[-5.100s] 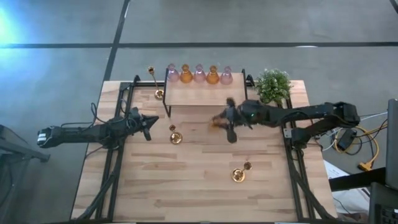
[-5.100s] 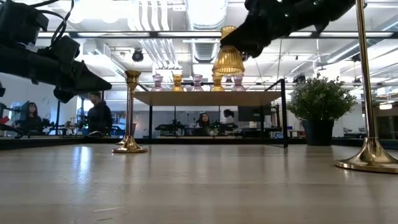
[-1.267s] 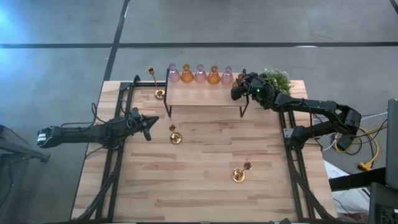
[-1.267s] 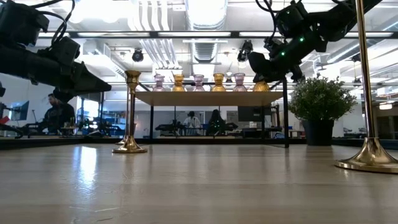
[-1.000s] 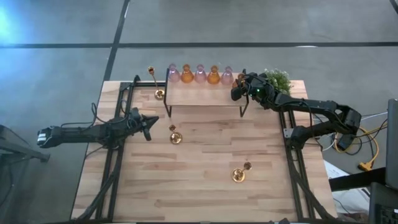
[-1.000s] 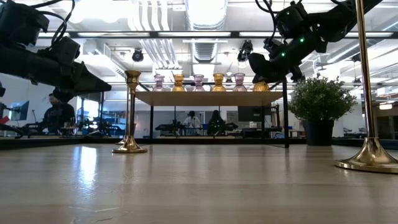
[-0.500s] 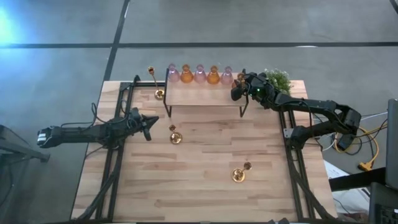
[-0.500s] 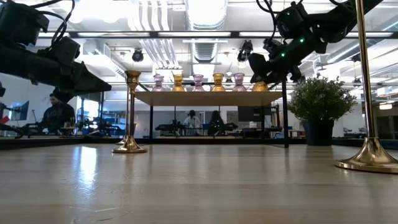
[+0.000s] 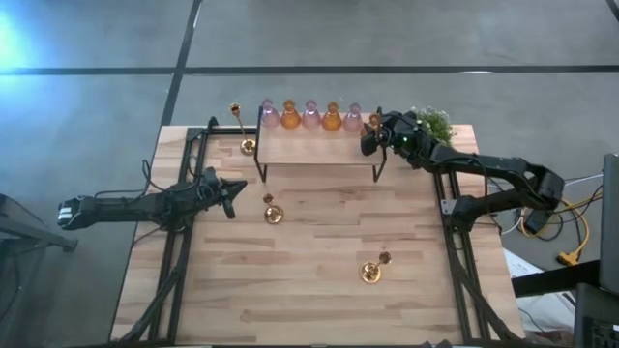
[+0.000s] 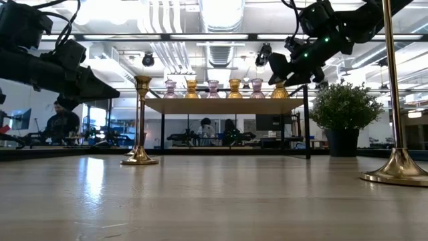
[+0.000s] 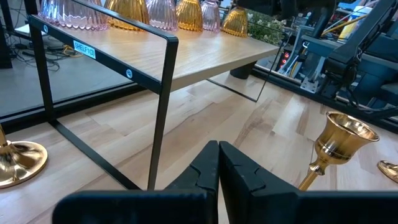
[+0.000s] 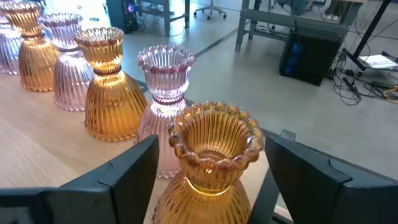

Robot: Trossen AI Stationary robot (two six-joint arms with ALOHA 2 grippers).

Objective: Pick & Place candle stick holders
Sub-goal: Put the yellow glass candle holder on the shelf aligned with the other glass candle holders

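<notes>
Your right gripper (image 12: 208,180) stands spread around the amber holder (image 12: 214,155): ribbed bell body, beaded rim. Your left gripper (image 11: 217,163) is pressed together

Bright overhead ceiling lights (image 10: 221,13); low-view arms backlit, dark silhouettes.

plant (image 9: 430,126) sitting just right of shelf (image 9: 314,145) | shelf standing at table (image 9: 290,290) back edge

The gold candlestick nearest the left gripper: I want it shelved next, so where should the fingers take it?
Grip the thin stem of the candlestick below its flared cup, coming in level from the left gripper's side. It stands upright, so the cup probably stops any slip.
</notes>
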